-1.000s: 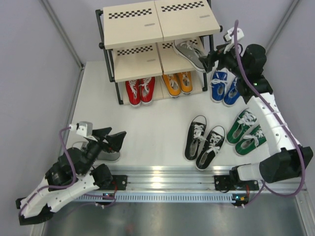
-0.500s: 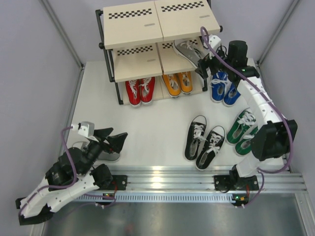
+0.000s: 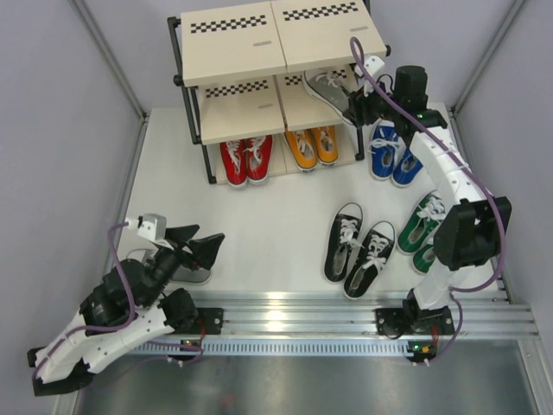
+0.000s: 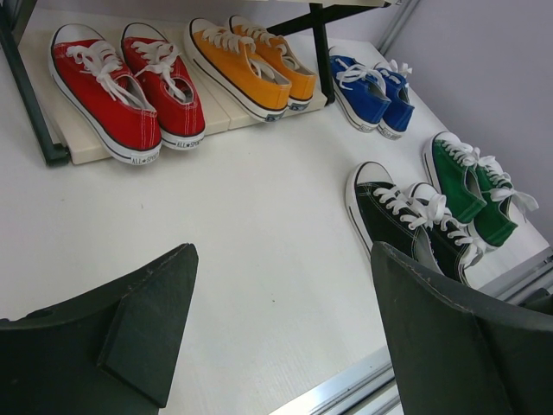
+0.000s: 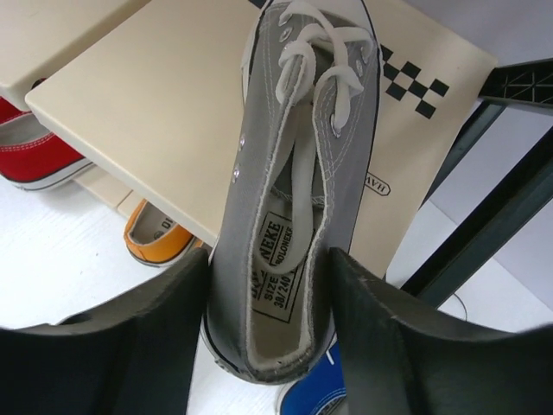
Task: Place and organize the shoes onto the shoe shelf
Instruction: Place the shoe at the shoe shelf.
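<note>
Twelve shoes [image 3: 346,238], one shoe shelf [image 3: 233,47] (grey shoe [image 5: 294,216] shelved)

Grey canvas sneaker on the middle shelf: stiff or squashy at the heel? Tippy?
Likely squashy: the grey canvas sneaker has thin fabric heel walls. Its heel overhangs the beige shelf board, so a downward push might tip it.

The shelf [image 3: 233,52] is standing at the far end of the table [image 3: 259,207]. A single shoe [image 3: 333,91] is lying on its middle board's right half, heel overhanging the edge between the right gripper's [image 5: 268,255] fingers. On the bottom board, pair one [image 3: 245,160] is sitting left of pair two [image 3: 313,147]. Pair three [image 3: 394,154] is lying just right of the shelf, pair four [image 3: 359,249] nearer, and pair five [image 4: 467,181] right of that. A stray shoe [image 3: 199,276] is lying near-left, partly under the left gripper [image 3: 200,242].
</note>
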Available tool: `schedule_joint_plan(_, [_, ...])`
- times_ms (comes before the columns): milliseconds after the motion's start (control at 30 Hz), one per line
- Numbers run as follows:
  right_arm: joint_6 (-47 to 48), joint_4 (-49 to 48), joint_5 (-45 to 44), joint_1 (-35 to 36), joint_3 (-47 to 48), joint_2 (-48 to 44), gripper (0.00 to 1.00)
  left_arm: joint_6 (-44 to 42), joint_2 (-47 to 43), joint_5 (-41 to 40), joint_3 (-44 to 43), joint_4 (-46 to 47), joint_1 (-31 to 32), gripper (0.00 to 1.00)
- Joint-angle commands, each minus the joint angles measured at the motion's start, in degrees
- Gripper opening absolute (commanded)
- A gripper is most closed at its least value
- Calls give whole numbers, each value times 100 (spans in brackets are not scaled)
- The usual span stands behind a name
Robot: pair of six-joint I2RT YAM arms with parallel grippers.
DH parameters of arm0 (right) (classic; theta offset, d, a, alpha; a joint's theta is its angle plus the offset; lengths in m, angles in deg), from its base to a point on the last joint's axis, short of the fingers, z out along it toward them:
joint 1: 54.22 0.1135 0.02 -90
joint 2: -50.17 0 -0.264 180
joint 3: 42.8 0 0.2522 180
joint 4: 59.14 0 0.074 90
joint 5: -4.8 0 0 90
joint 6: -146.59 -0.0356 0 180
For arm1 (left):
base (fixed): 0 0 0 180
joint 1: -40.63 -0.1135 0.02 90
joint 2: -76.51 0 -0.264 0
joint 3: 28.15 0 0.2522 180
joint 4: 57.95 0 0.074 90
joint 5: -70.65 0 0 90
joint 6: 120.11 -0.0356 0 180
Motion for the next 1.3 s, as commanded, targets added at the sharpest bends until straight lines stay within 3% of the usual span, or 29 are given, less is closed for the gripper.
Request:
schedule_joint_plan(0, [-213,-529,-184,3,241,80,52,-86,67,3,35,135,-12,87])
schedule_joint_plan(300, [-1179,-1267,-588,11,-111,-52,21,-86,84,-59,44,126,-3,87])
schedule_joint_plan(667, [-2165,-2031,-1555,143,-497,-315,1,-77,111,-85,44,126,-3,87])
schedule_joint_plan(967, [-2718,-2937,-2249,240,-1350,-904,0,-68,119,-102,52,126,-3,87])
schedule_joint_plan(1133, [-3149,-3078,-3014,275,-1386,-949,0,-60,146,-120,52,126,-3,87])
schedule_joint_plan(1267, [-3254,-3176,-3120,293,-1377,-896,0,-51,146,-129,52,117,-3,87])
